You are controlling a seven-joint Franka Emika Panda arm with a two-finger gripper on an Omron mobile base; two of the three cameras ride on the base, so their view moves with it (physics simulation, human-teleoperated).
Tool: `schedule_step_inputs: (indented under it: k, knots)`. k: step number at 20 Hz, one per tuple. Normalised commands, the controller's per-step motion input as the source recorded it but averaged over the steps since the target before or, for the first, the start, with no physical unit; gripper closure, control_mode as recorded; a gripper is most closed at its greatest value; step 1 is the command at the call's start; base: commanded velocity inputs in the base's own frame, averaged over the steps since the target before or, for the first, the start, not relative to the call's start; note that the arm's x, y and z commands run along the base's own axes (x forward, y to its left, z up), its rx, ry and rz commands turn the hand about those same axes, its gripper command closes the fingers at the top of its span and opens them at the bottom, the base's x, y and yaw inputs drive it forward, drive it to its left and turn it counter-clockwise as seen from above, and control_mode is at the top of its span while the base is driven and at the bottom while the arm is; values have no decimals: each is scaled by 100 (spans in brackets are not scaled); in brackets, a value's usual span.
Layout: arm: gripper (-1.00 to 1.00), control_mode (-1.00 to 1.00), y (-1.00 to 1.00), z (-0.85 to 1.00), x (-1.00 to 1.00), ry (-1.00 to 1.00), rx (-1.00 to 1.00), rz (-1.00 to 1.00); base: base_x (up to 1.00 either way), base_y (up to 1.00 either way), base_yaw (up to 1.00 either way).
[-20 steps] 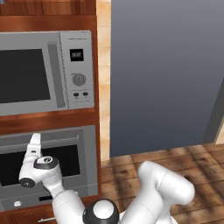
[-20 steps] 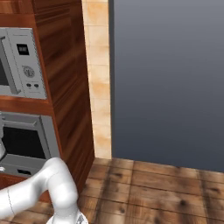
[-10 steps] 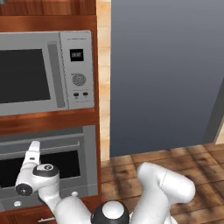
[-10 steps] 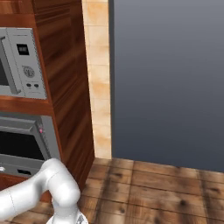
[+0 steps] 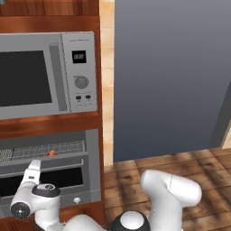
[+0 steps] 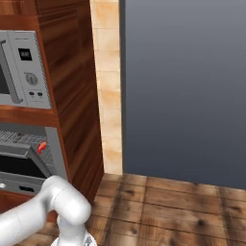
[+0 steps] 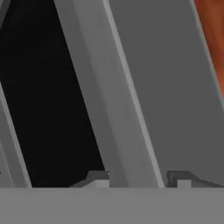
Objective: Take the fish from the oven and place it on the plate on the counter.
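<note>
oven (image 5: 49,171) below microwave (image 5: 47,74) | fish (image 5: 52,153) on rack (image 5: 43,151) inside oven

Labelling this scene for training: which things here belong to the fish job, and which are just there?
Job:
fish, on the oven's wire rack
oven, door partly open
gripper, by the oven's door

Just there:
microwave
wood cabinet
wooden floor

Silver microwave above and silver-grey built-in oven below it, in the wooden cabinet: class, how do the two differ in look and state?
The silver microwave has its door shut; the silver-grey oven has its door tipped partly open.
The microwave has a side panel with display and dial; the oven has a horizontal bar handle.
The oven's wire rack holds a small red-orange fish; the microwave's dark window shows nothing inside.
Both are silver with dark windows.
</note>
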Motion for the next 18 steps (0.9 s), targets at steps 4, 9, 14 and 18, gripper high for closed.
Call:
schedule_step_inputs:
  k: [4, 9, 14, 18]
  knots:
    - [100, -100, 0, -63, -76, 9, 5, 0, 0, 0, 0]
    - [100, -100, 0, -59, -83, 10, 3, 0, 0, 0, 0]
    - [100, -100, 0, -56, -81, 8, 2, 0, 0, 0, 0]
    - [100, -100, 0, -46, -71, 4, 1, 0, 0, 0, 0]
